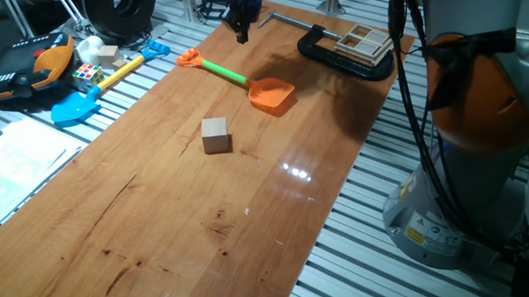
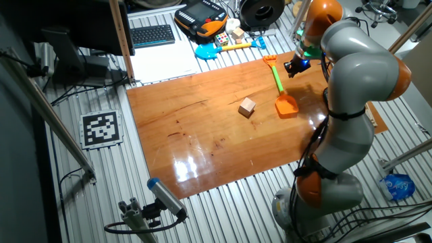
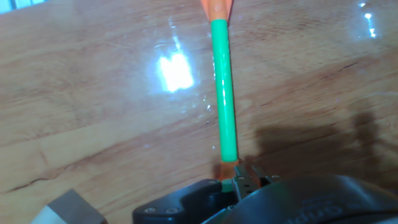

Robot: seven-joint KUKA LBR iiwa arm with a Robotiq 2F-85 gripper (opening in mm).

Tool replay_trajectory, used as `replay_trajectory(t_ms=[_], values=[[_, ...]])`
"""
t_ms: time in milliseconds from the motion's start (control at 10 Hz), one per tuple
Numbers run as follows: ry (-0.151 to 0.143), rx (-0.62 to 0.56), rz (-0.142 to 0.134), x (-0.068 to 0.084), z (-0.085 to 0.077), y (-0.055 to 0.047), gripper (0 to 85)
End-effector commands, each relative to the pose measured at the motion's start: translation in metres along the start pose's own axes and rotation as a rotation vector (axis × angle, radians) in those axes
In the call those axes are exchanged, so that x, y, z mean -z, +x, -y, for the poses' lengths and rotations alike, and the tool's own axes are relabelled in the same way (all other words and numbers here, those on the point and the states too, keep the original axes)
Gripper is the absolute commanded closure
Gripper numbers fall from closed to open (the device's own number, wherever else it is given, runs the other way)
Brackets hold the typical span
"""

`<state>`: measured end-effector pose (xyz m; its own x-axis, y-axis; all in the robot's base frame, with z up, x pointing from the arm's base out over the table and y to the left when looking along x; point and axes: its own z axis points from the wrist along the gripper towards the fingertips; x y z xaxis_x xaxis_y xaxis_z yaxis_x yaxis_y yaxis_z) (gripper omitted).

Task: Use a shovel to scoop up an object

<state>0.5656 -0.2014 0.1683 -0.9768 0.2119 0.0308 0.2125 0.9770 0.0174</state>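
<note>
The shovel lies flat on the wooden table, with its orange blade point(image 1: 271, 96), green shaft point(image 1: 223, 72) and orange end piece point(image 1: 188, 58). It also shows in the other fixed view point(image 2: 286, 106). The light-brown wooden cube point(image 1: 215, 134) point(image 2: 247, 106) sits alone, a short way in front of the blade. My gripper point(image 1: 242, 31) point(image 2: 295, 66) hangs above the table just behind the shaft, empty, its fingers close together. In the hand view the green shaft point(image 3: 224, 93) runs straight up from my fingertips point(image 3: 244, 182).
A blue-bladed shovel with a yellow shaft point(image 1: 81, 102) and a multicoloured puzzle cube point(image 1: 88, 74) lie off the table's left edge. A black clamp point(image 1: 343, 56) and wooden boxes point(image 1: 365, 42) sit at the far right corner. The arm's base point(image 1: 458, 173) stands to the right.
</note>
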Motion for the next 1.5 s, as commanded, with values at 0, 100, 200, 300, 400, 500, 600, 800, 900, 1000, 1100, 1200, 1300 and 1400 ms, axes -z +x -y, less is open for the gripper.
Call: replay_trajectory(t_ms=[0, 100, 200, 300, 400, 500, 600, 800, 900, 1000, 1100, 1200, 1300, 1400], values=[[0.0, 0.003, 0.01, 0.0, -0.001, 0.0, 68.0], [0.012, 0.009, 0.02, 0.0, -0.001, 0.0, 68.0], [0.012, 0.01, 0.022, 0.0, -0.001, 0.0, 68.0], [0.011, 0.014, 0.026, -0.001, -0.001, -0.001, 68.0], [0.011, 0.015, 0.031, -0.004, -0.002, -0.006, 68.0], [0.012, 0.021, 0.028, -0.008, -0.001, -0.013, 68.0], [0.011, 0.026, 0.025, -0.009, 0.0, -0.019, 68.0], [0.006, 0.027, 0.028, -0.018, -0.003, -0.029, 68.0], [0.004, 0.031, 0.03, -0.025, -0.003, -0.036, 68.0], [-0.003, 0.037, 0.024, -0.029, -0.002, -0.044, 68.0], [-0.003, 0.041, 0.025, -0.031, -0.001, -0.05, 68.0], [-0.004, 0.037, 0.025, -0.035, -0.003, -0.052, 68.0], [0.0, 0.032, 0.021, -0.037, -0.007, -0.053, 68.0], [0.002, 0.032, 0.017, -0.041, -0.009, -0.054, 68.0]])
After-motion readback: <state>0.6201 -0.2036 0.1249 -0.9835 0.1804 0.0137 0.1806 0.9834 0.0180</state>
